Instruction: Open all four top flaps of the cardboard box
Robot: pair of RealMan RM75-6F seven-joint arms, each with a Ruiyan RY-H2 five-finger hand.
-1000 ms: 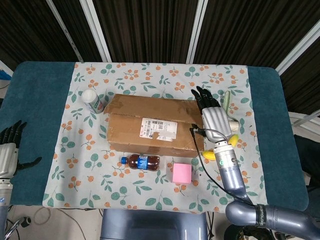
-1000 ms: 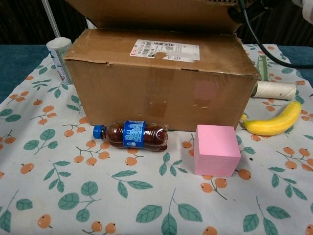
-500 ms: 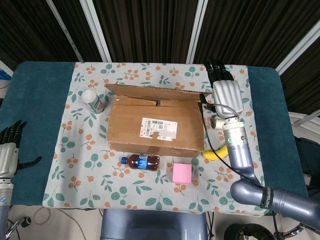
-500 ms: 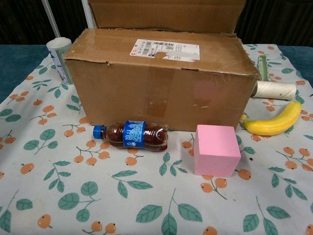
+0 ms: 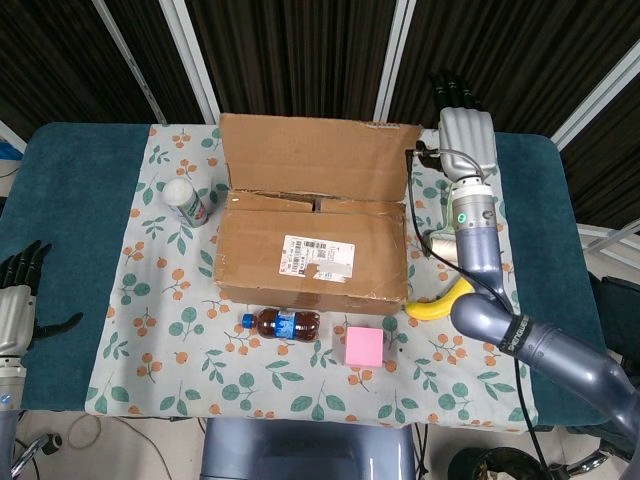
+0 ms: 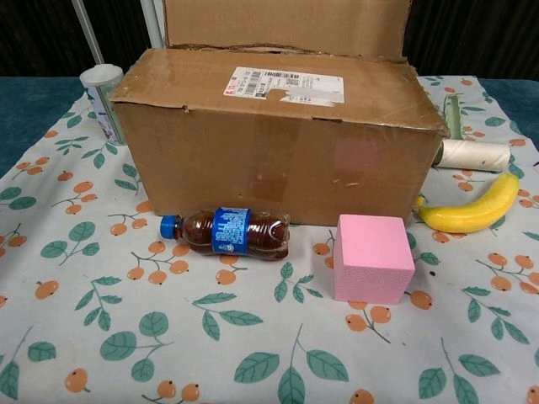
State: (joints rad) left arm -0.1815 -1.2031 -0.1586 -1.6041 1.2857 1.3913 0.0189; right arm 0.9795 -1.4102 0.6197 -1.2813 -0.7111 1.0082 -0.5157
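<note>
At the lower left edge of the head view, the left hand rests idle with its fingers spread and nothing in them, well apart from the work. Mid-frame sits the cardboard box on the leaf-print cloth; its far flap stands raised, the near flap with the shipping label lies closed, and two small side flaps show tucked behind it. At the upper right, the right hand hovers just beyond the raised flap's right corner, fingers extended and holding nothing, so far as can be seen. The step in hand is probably finishing that far flap: press it back past upright so it stays folded open, keeping the box from sliding, then slip fingertips under the near flap's edge.
</note>
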